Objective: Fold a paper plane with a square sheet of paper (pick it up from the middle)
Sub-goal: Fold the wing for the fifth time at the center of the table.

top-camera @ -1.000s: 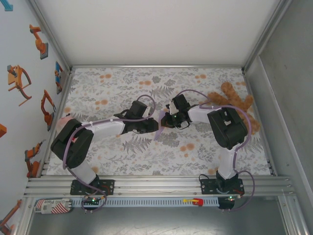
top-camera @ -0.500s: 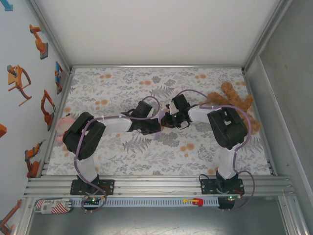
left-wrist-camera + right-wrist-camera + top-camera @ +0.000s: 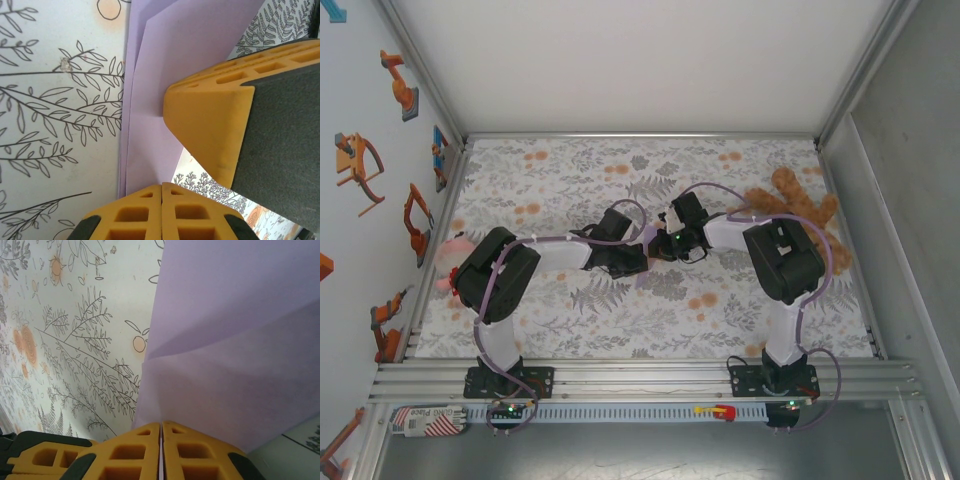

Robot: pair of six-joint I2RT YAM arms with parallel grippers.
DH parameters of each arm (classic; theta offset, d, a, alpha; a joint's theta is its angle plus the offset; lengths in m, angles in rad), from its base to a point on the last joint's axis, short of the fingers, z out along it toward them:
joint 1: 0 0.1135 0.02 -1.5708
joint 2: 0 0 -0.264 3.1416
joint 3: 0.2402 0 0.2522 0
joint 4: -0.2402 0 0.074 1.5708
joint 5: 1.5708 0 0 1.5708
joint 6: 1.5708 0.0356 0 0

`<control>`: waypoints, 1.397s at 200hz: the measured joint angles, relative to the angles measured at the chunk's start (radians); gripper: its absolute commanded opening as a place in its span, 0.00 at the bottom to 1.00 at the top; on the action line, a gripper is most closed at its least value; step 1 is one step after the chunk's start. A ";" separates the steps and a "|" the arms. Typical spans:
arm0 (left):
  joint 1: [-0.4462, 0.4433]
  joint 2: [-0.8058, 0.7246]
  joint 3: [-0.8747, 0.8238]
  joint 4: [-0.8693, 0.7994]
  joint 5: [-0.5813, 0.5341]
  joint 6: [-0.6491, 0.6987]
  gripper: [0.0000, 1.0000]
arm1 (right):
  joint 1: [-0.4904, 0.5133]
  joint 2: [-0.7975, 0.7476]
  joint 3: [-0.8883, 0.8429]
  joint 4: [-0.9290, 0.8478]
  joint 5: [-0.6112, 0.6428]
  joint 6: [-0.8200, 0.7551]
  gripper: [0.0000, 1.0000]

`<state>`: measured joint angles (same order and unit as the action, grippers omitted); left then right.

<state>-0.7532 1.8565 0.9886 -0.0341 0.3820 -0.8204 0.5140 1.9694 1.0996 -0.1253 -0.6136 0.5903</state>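
Observation:
The lavender sheet of paper (image 3: 165,60) lies on the flowered cloth at mid-table, folded into overlapping layers with a crease (image 3: 225,335). Whether it has the shape of a paper plane I cannot tell. My left gripper (image 3: 162,188) is shut on one edge of the sheet. My right gripper (image 3: 161,426) is shut on another edge. From above the two grippers meet tip to tip, left (image 3: 637,257) and right (image 3: 659,246), with a strip of paper (image 3: 642,272) below them. The right gripper's yellow finger (image 3: 210,125) lies against the paper in the left wrist view.
A brown teddy bear (image 3: 802,213) lies at the right of the table behind the right arm. A pink soft toy (image 3: 448,257) sits at the left edge beside the left arm's elbow. Metal frame rails and side walls enclose the flowered tablecloth (image 3: 570,170).
The left arm has drawn in, its elbow shifting right, and its gripper has moved up to the paper and shut on it. The right gripper has kept its grip in place.

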 measured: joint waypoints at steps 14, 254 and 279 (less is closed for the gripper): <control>-0.001 0.000 -0.002 0.000 0.000 -0.004 0.08 | 0.000 0.004 0.005 -0.002 0.000 0.000 0.10; -0.098 -0.096 -0.116 -0.004 -0.135 -0.048 0.07 | 0.000 0.028 0.053 -0.072 0.003 0.014 0.09; -0.121 -0.122 -0.147 -0.010 -0.143 -0.065 0.07 | 0.001 0.028 0.053 -0.072 0.003 0.015 0.09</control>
<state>-0.8738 1.7344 0.8417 -0.0437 0.2394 -0.8856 0.5148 1.9976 1.1530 -0.1970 -0.6106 0.6052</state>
